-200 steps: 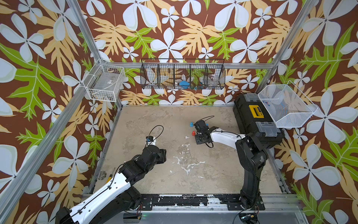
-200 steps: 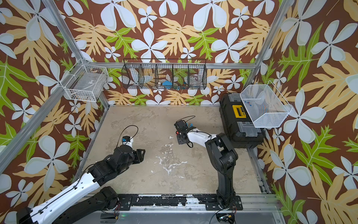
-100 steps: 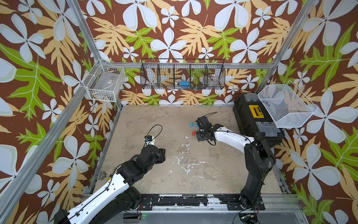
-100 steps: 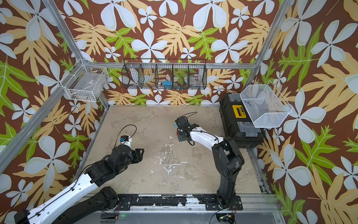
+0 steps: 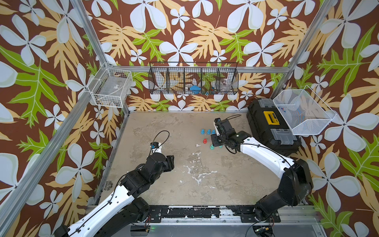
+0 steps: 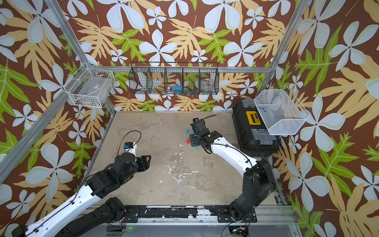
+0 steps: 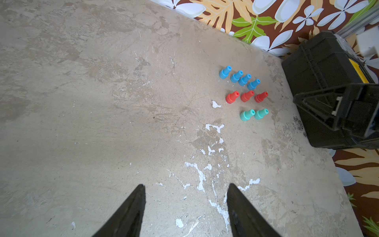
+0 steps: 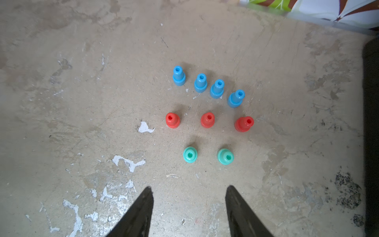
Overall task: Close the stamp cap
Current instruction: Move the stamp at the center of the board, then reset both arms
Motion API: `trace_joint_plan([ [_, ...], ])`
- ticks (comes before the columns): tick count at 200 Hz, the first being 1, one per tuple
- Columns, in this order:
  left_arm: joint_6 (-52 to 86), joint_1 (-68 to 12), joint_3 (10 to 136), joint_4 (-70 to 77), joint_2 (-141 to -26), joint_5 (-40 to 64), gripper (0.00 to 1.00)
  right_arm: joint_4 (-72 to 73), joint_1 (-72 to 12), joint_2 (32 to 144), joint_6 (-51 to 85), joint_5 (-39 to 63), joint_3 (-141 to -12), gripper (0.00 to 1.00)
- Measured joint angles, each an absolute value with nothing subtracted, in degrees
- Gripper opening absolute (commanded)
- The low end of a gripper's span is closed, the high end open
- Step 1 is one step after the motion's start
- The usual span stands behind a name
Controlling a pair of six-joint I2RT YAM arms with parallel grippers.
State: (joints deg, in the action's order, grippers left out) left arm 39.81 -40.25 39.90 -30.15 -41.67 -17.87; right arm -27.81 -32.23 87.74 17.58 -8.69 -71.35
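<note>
The right gripper (image 8: 187,188) is being opened and drawn back, empty, with the stamps (image 8: 207,120) left standing just ahead of it. The left gripper (image 7: 185,185) is being held wide, well away from them; the capping is being judged done.

Showed a worn tan tabletop (image 5: 205,195), scuffed and flecked with white chips (image 5: 198,178) near the middle. Carried, toward the far right, nine small upright pieces set apart: four blue stamps (image 8: 200,82) in the farthest row, three red stamps (image 8: 207,120) next, two teal stamps (image 8: 190,155) nearest. Bore a black toolbox (image 5: 259,121) along the right edge, near them, not touching.
</note>
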Motion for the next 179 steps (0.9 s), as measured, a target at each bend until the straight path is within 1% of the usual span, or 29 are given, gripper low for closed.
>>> trace_joint_plan([
  [30, 40.0, -40.2, 40.2, -30.6, -39.9, -19.2, 0.68, -26.4, -32.2, 78.4, 17.8, -7.8, -65.2, 0.62],
  [54, 40.4, -40.2, 40.2, -31.0, -36.5, -22.2, 0.73, -23.0, -32.1, 67.9, 19.2, -8.7, -57.4, 0.68],
  [72, 40.4, -40.2, 39.6, -30.6, -32.6, -26.4, 0.76, -19.6, -31.9, 58.9, 19.8, -11.7, -50.0, 0.71],
  [101, 39.8, -40.2, 37.6, -29.3, -27.6, -35.8, 0.84, -14.8, -31.9, 44.8, 20.6, -20.3, -38.0, 0.71],
  [103, 39.6, -40.2, 37.5, -29.1, -27.5, -36.5, 0.86, -14.4, -31.9, 43.9, 20.8, -21.1, -37.2, 0.71],
  [109, 38.7, -40.2, 36.8, -28.3, -27.0, -38.3, 0.98, -13.7, -31.9, 41.5, 20.9, -23.1, -35.1, 0.70],
  [112, 38.3, -40.2, 36.4, -27.7, -26.8, -39.1, 0.99, -13.5, -31.9, 40.5, 21.0, -24.2, -34.2, 0.70],
  [117, 37.2, -40.2, 35.3, -26.3, -26.3, -40.7, 1.00, -13.1, -31.9, 38.7, 21.3, -26.3, -32.5, 0.71],
  [141, 32.1, -40.2, 29.1, -18.7, -24.2, -47.0, 1.00, -9.3, -31.9, 32.4, 21.0, -33.3, -25.4, 0.79],
  [150, 29.6, -40.2, 26.9, -15.2, -24.1, -49.6, 1.00, -8.1, -31.9, 31.1, 19.8, -35.1, -23.2, 0.86],
  [152, 29.1, -40.2, 26.6, -14.7, -24.1, -50.1, 1.00, -7.8, -31.9, 30.9, 19.4, -35.4, -22.8, 0.89],
  [155, 28.0, -40.2, 25.9, -13.3, -24.3, -51.2, 1.00, -7.4, -31.9, 30.7, 19.0, -36.0, -22.3, 0.98],
  [157, 27.3, -40.2, 25.5, -12.3, -24.4, -51.9, 1.00, -7.0, -31.9, 30.5, 18.7, -36.3, -21.9, 1.00],
  [179, 19.9, -39.6, 23.2, -3.2, -28.3, -57.1, 1.00, -2.0, -31.9, 30.6, 13.5, -39.2, -17.9, 1.00],
])
